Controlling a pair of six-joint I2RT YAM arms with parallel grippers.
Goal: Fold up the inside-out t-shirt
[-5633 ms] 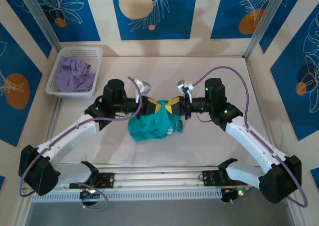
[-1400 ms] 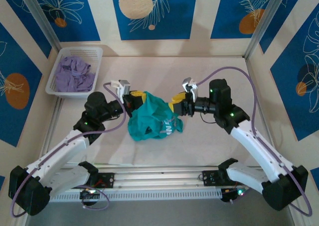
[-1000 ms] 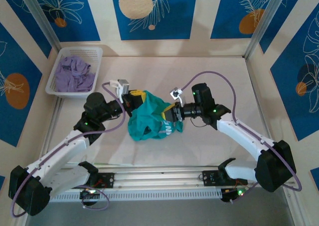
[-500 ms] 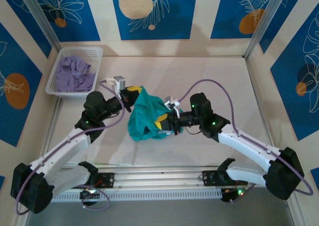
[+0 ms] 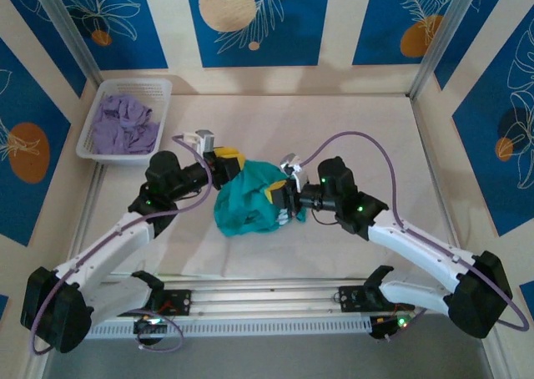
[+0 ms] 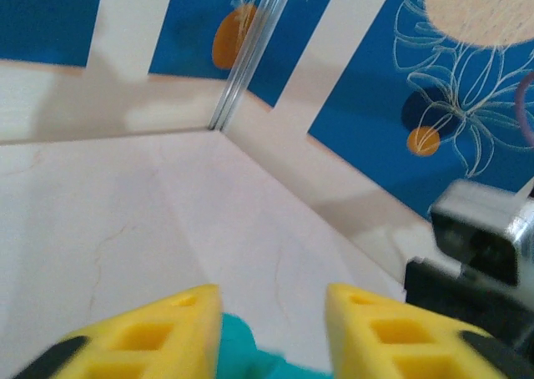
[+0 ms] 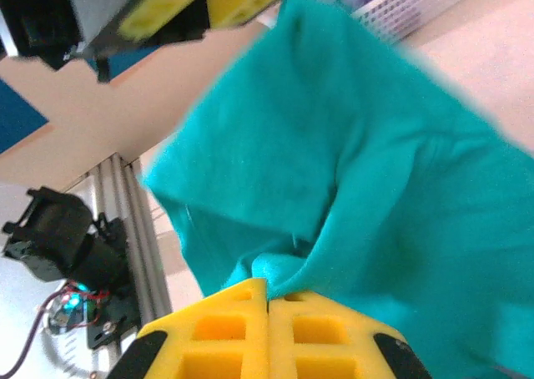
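Broadly, one pale table (image 5: 359, 137) carries everything, and two arms reach onto it from the near edge: the left arm (image 5: 108, 245) and the right arm (image 5: 417, 241), both bent in toward the middle.

One teal t-shirt (image 5: 246, 204) lies bunched in a loose heap on the table, a little left of centre, between the two arm tips. One white basket (image 5: 158, 87) sits in the far left corner, well apart from the shirt, with one heap of purple cloth (image 5: 123, 124) inside it.

Two pincers work at the shirt, one per arm. The left pincer (image 5: 227, 164) sits at the shirt's far left edge; from its own wrist view the left pincer (image 6: 271, 300) has its yellow fingers (image 6: 167, 329) standing apart, with a bit of the teal t-shirt (image 6: 242, 354) showing low in the gap between them. Whether that cloth touches either finger is unclear.

The right pincer (image 5: 275, 197) is pressed into the shirt's right side. Seen from its wrist, the right pincer (image 7: 267, 291) has its fingers brought together on a fold of the t-shirt (image 7: 375, 170), which rises away from the fingers as a draped sheet.
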